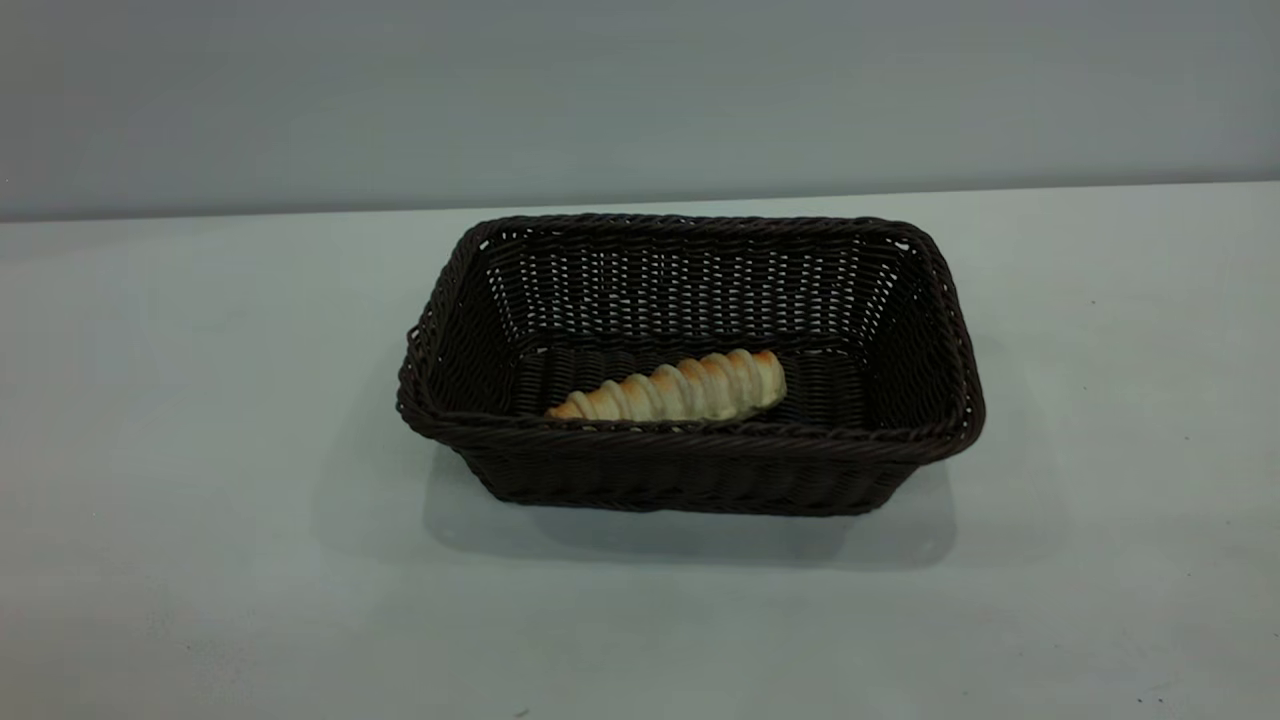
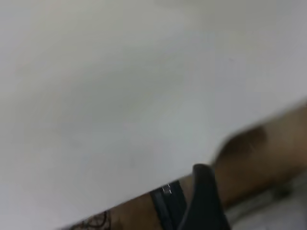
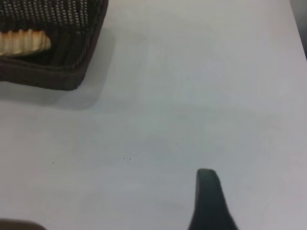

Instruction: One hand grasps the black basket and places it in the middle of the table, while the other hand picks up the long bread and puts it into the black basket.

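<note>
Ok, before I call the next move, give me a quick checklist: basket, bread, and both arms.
1. The black basket stands upright near the middle of the table: ok.
2. The long bread lies inside the basket on its floor, near the front wall: ok.
3. Nothing holds the basket or the bread; no arm shows in the exterior view: ok.
4. Right claw is over bare table, apart from the basket corner: ok; open or shut: cannot tell.
5. Left claw is by the table edge, away from the basket: ok; open or shut: cannot tell.
</note>
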Controlling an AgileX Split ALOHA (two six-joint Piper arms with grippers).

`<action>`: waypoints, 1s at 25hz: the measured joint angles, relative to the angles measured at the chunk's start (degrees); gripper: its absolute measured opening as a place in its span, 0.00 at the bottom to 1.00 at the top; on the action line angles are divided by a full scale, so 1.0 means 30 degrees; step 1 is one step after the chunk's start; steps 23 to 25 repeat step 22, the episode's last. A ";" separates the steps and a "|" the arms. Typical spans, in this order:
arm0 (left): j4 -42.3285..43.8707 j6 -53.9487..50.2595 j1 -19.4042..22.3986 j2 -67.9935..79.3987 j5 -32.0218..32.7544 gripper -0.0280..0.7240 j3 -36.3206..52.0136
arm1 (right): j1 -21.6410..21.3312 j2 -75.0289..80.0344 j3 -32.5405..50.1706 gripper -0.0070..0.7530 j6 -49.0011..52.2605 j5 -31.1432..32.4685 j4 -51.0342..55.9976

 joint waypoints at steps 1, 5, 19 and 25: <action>0.0043 0.0000 0.1687 -0.0488 0.0000 0.81 0.0000 | 0.0000 0.0000 0.0000 0.68 0.0000 0.0000 0.0000; 0.0095 0.0000 0.5904 -0.2638 0.0074 0.81 0.0000 | 0.0000 0.0000 0.0000 0.68 0.0000 0.0000 0.0000; 0.0095 0.0000 0.7274 -0.5491 0.0375 0.81 0.0000 | 0.0000 0.0000 0.0000 0.68 0.0000 0.0000 0.0018; 0.0095 0.0000 0.7274 -0.5491 0.0375 0.81 0.0000 | 0.0000 0.0000 0.0000 0.68 0.0000 0.0000 0.0018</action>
